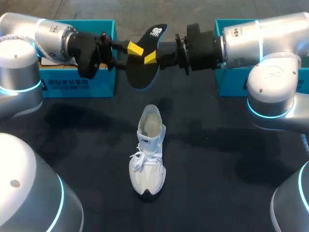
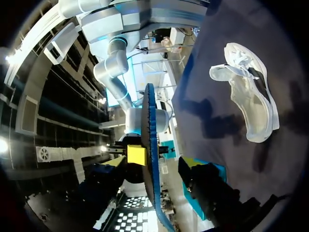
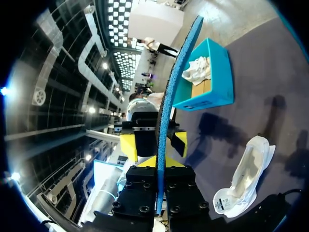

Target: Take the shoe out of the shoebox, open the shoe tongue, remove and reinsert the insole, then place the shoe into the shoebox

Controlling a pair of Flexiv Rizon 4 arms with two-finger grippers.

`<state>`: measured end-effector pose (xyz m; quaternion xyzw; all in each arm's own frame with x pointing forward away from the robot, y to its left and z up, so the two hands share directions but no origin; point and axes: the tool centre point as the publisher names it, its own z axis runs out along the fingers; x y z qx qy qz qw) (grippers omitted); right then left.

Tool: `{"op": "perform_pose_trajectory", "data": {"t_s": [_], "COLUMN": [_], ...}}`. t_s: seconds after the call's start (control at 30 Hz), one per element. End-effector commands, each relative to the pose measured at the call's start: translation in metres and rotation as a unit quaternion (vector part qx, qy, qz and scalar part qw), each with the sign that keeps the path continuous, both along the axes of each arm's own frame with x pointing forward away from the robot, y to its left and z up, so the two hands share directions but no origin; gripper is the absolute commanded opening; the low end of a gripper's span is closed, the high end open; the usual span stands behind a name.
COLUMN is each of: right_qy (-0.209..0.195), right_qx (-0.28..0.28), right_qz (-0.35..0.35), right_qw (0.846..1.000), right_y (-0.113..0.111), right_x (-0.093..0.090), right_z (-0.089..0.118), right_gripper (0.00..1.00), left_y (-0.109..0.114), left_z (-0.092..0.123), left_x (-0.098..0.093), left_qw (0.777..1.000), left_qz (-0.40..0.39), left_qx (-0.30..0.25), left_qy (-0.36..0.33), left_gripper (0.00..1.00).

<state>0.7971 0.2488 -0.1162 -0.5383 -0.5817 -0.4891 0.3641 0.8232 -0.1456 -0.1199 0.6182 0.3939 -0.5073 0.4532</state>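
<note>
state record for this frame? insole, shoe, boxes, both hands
insole: out of the shoe, held on edge in the air
right hand: shut on insole
left hand: open, straddling insole, not gripping
shoe: white, upright on table, untouched
boxes: teal left shoebox and right shoebox, at far side

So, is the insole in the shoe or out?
Out: the right pincer holds the insole in the air, well clear of the shoe.
</note>
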Motion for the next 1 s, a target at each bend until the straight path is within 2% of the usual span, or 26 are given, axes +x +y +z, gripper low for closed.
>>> {"op": "perform_pose_trajectory", "data": {"t_s": [0.03,0.2,0.43,0.83,1.0], "right_qy": [-0.002,-0.011,-0.035,-0.099,-0.128], "right_qx": [0.001,-0.001,0.001,-0.015,-0.023], "right_qz": [-0.002,-0.005,-0.006,0.009,0.018], "right_qw": [1.000,1.000,0.999,0.995,0.991], "right_y": [0.001,0.003,0.003,0.007,0.010], "right_x": [0.000,-0.001,-0.005,-0.005,0.000], "right_z": [-0.004,-0.014,-0.030,-0.060,-0.065], "right_gripper": [0.00,0.00,0.00,0.00,0.00], "left_y": [0.006,0.016,0.032,0.055,0.061], "left_z": [0.003,0.006,-0.001,-0.021,-0.026], "left_x": [-0.002,-0.002,-0.006,-0.014,-0.019], "left_qw": [1.000,1.000,0.999,0.992,0.988], "left_qz": [0.004,0.004,-0.010,-0.058,-0.087], "left_qx": [0.007,0.009,0.041,0.108,0.129], "left_qy": [-0.008,-0.013,-0.022,-0.017,-0.019], "left_gripper": [1.00,1.00,1.00,1.00,1.00]}}
